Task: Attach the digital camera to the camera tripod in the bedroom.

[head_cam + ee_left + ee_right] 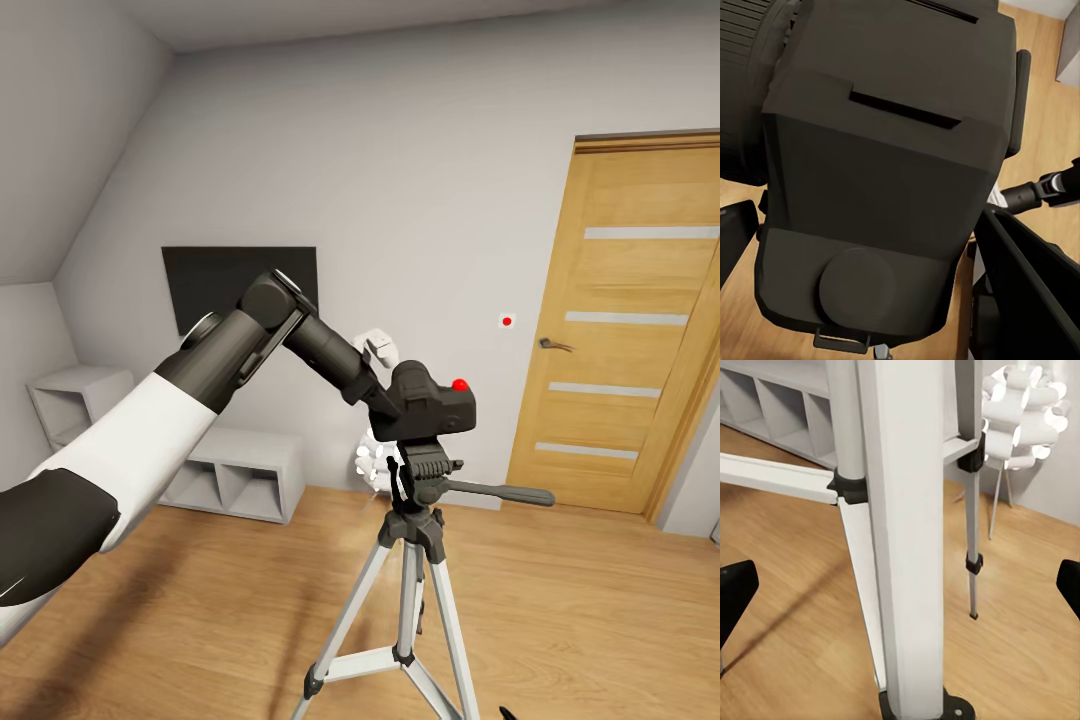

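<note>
1. Three views, head first: my left gripper [388,400] holds the camera [435,400] just above the tripod [420,500] head, ready for seating. Free floor lies all around.
2. Left wrist: camera [877,172] between my fingers [1035,285], gripped.
3. Right wrist: right gripper [900,585] wide open, tripod leg [904,532] between the fingertips, untouched.

One digital camera [432,402] is counted, and one camera tripod [415,560] with three legs. One wooden door [630,330], one wall TV [225,285], two white shelf units [240,470] and one white lamp [1020,416] are recorded.
</note>
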